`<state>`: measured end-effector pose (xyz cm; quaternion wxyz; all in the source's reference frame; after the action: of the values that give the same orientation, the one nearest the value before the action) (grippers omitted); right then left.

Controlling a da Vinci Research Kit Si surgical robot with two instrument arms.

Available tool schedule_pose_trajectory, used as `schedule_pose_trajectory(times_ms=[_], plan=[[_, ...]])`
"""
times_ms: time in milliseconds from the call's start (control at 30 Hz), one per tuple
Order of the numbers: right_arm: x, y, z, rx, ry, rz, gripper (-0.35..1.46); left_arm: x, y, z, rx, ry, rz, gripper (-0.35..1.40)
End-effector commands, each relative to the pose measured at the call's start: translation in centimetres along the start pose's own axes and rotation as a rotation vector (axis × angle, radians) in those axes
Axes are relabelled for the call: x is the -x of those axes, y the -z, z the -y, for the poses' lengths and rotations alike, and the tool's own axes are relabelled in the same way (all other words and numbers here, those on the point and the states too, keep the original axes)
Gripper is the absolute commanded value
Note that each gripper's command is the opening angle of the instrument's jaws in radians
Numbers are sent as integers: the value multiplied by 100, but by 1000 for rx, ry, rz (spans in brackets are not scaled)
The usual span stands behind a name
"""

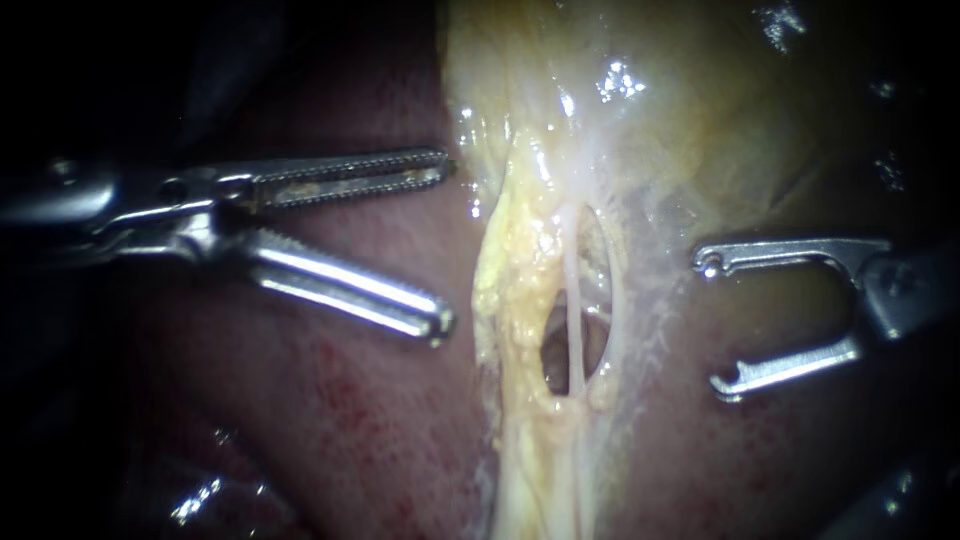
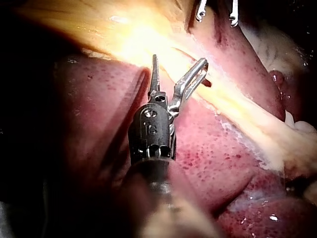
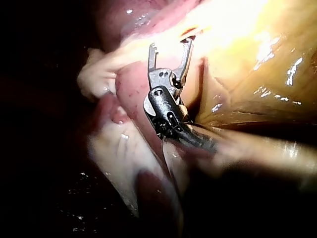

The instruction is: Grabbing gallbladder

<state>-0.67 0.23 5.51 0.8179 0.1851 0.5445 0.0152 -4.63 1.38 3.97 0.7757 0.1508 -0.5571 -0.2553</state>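
The gallbladder (image 1: pixel 640 110) is the pale yellow glistening mass at the top centre of the endoscope view. Below it runs a yellowish band with thin pale tubes (image 1: pixel 575 300) crossing an oval gap. My left instrument (image 1: pixel 445 245) comes in from the left with toothed jaws wide open, their tips just short of the band's left edge, gripping nothing. My right instrument (image 1: pixel 715 320) enters from the right with two thin hooked jaws open, lying over the tissue right of the tubes. In the left wrist view my left instrument (image 2: pixel 179 64) spreads its jaws before the yellow band (image 2: pixel 148 42).
Dark red liver (image 1: pixel 330 420) lies under and around the band, speckled with darker spots. In the left wrist view my right instrument's jaw tips (image 2: pixel 216 12) show beyond the band. The right wrist view shows my right instrument (image 3: pixel 171 48) against bright yellow tissue (image 3: pixel 257 54).
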Motion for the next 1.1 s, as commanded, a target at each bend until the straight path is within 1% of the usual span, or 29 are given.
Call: schedule_pose_trajectory(times_ms=[33,133,267,367,567,700,767,867,933,967,1100], plan=[[0,0,0,-1,0,0,59,0,-3,-2,3,-2,-3,56],[0,1,0,-1,0,0,59,-1,-15,-5,13,10,-6,54],[1,1,0,-1,0,0,59,0,-23,-9,13,29,-5,46],[1,1,0,-1,0,0,59,-1,-28,-13,17,42,-11,39],[1,1,0,-1,0,0,59,-6,-34,-27,24,60,-22,29],[1,1,0,-1,0,0,59,-12,-35,-33,24,64,-31,17],[1,1,-1,-1,0,0,59,-15,-34,-36,32,69,-34,12],[1,1,-1,0,0,0,59,-20,-34,-40,35,74,-40,-1],[1,1,-1,0,0,0,59,-22,-34,-41,37,79,-46,-30],[1,1,-1,0,0,0,59,-23,-33,-41,38,79,-46,-35],[1,1,-1,-1,0,0,59,-25,-32,-41,42,91,-48,-35]])
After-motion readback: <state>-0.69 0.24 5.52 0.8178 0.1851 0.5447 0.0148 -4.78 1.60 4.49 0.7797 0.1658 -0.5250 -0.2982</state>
